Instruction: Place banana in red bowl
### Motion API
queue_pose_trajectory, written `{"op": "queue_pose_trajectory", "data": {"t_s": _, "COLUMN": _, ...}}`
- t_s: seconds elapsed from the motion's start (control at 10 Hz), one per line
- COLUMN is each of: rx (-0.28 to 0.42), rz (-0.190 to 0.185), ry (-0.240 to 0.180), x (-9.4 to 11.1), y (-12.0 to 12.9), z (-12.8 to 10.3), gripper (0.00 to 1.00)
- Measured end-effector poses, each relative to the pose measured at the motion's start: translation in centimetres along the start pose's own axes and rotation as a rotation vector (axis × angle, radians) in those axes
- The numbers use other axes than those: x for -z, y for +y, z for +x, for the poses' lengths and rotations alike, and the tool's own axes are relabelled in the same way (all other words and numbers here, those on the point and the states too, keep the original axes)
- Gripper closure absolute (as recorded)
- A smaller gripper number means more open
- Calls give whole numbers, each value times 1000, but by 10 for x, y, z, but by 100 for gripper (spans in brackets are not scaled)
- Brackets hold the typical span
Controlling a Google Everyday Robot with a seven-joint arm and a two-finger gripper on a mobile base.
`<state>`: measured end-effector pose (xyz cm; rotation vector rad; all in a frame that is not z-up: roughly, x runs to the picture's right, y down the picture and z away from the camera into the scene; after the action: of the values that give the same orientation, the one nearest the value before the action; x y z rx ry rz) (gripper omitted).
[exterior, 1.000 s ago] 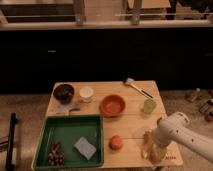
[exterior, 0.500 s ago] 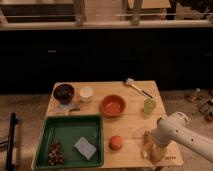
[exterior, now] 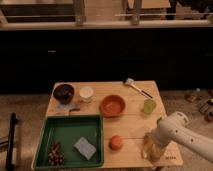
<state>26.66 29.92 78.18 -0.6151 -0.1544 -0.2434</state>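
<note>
The red bowl (exterior: 112, 105) stands in the middle of the wooden table (exterior: 132, 125) and holds nothing that shows. My gripper (exterior: 151, 150) hangs from the white arm (exterior: 177, 132) low over the table's front right corner. A pale-yellow shape right at the gripper looks like the banana (exterior: 145, 143), and the arm partly hides it. I cannot tell whether the banana is held or lies on the table. The gripper is well to the right of the bowl and nearer the front.
A dark maroon bowl (exterior: 63, 92) and a white cup (exterior: 86, 93) stand at the back left. A green tray (exterior: 67, 131) holding a sponge (exterior: 85, 148) lies at the front left. A round orange fruit (exterior: 116, 142), a small green cup (exterior: 149, 106) and a brush (exterior: 137, 88) are also on the table.
</note>
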Motion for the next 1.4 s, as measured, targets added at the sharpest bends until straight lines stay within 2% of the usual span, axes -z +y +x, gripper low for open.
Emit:
{"op": "queue_pose_trajectory", "data": {"t_s": 0.4, "rx": 15, "rz": -15, "ry": 14, "x": 7, "y": -2, "z": -5, "gripper": 86}}
{"op": "queue_pose_trajectory", "data": {"t_s": 0.5, "rx": 16, "rz": -20, "ry": 15, "x": 8, "y": -2, "z": -6, "gripper": 95}}
{"op": "queue_pose_trajectory", "data": {"t_s": 0.6, "rx": 16, "rz": -26, "ry": 15, "x": 9, "y": -2, "z": -6, "gripper": 99}}
{"op": "queue_pose_trajectory", "data": {"t_s": 1.4, "rx": 4, "rz": -37, "ry": 6, "x": 12, "y": -3, "z": 2, "gripper": 100}}
